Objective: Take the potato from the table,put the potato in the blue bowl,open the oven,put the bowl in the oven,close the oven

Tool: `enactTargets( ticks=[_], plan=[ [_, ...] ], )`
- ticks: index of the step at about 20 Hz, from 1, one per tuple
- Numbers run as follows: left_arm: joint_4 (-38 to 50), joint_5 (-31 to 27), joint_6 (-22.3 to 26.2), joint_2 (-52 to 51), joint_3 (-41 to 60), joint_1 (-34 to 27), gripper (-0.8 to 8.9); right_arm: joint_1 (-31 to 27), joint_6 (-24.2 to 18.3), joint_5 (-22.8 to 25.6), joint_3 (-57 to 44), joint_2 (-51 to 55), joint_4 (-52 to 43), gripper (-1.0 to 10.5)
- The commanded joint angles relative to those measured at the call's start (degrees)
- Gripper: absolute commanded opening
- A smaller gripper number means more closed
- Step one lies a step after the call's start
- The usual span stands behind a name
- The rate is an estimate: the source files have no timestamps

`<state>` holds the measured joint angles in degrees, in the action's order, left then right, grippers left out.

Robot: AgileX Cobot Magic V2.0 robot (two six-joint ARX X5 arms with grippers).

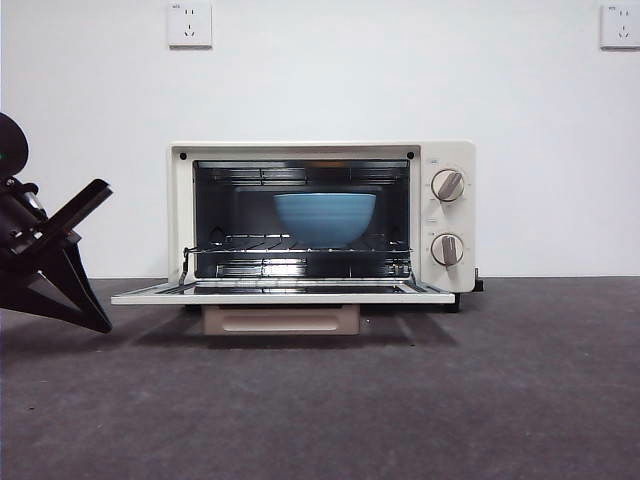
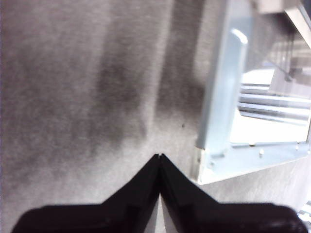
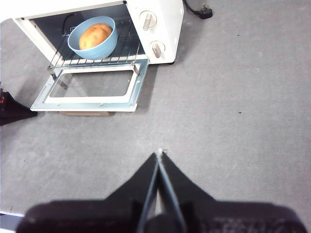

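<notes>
Potato (image 3: 95, 35) in bowl (image 1: 325, 217) — oven (image 1: 320, 215) open

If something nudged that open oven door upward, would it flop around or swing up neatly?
The door looks like a stiff framed glass panel, so it probably swings as one piece on its hinges. It lies flat now, so it likely needs lifting throughout. The left tool beside it is shut.

The oven (image 1: 322, 215) is cream-white with a dark interior, silvery wire rack and two beige-grey knobs. Inside, the blue bowl (image 1: 325, 218) shows faint horizontal ridges; the potato (image 3: 95, 35) in it is orange-brown. The table (image 1: 320, 400) is dark grey, mottled. Both grippers, left (image 2: 160, 156) and right (image 3: 160, 153), are black.
</notes>
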<state>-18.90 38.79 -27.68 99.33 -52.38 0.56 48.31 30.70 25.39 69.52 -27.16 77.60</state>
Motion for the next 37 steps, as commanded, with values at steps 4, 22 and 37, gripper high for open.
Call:
enactTargets(
  ticks=[4,22,37],
  plan=[
    [2.84,1.25,-5.42,0.85,0.52,0.9,-0.07,0.07,0.63,0.2,-0.48,0.02,1.31,-0.1],
    [5.03,7.8,-7.32,0.85,-1.95,1.07,-0.07,0.07,2.27,0.15,-0.48,0.02,1.31,-0.1],
    [2.23,8.55,-8.74,0.85,-19.12,1.09,-0.06,0.07,3.85,0.17,-0.48,0.02,1.31,-0.1]
  ],
)
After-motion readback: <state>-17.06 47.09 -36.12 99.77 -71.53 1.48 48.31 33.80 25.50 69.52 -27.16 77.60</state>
